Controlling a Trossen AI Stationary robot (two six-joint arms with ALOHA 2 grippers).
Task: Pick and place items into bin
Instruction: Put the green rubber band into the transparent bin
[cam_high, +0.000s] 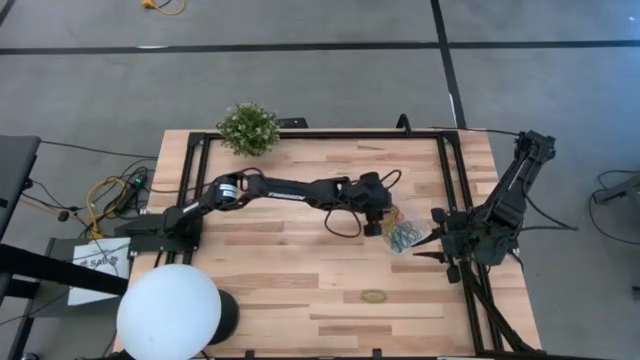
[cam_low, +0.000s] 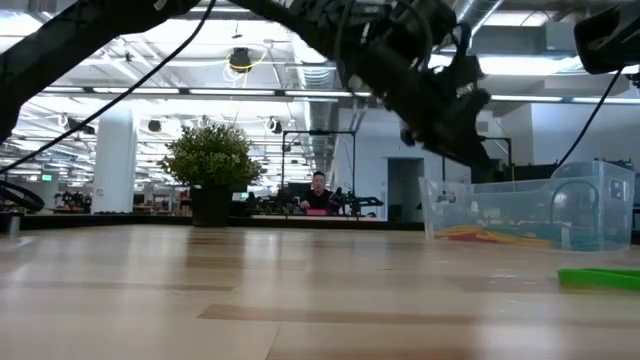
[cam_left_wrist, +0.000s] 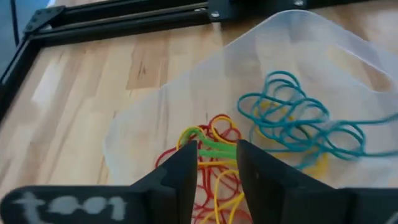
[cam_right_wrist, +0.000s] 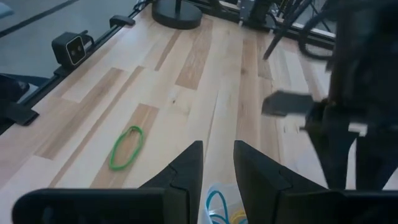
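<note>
The clear bin (cam_high: 408, 236) stands on the right part of the table; the low view shows its wall (cam_low: 530, 205). Red and yellow bands (cam_left_wrist: 219, 122) and blue bands (cam_left_wrist: 298, 118) lie inside it. My left gripper (cam_left_wrist: 217, 155) reaches across the table and hovers over the bin's far-left part, open by a narrow gap, with a green band (cam_left_wrist: 216, 148) in that gap. One more green band (cam_high: 374, 296) lies flat on the wood nearer the front edge (cam_right_wrist: 127, 147). My right gripper (cam_right_wrist: 217, 158) waits just right of the bin, narrowly open. My left gripper comes at the bin from above, slanting down from the table's left. The green band (cam_left_wrist: 216, 148) spans the gap between its fingertips above the red and yellow bands. Whether the fingers touch it, I cannot tell.
A potted plant (cam_high: 249, 128) stands at the far left of the table. A white globe (cam_high: 168, 312) sits at the near-left corner. A black frame rail (cam_left_wrist: 118, 25) runs round the table's edges. Bare wood lies left and in front of the bin.
</note>
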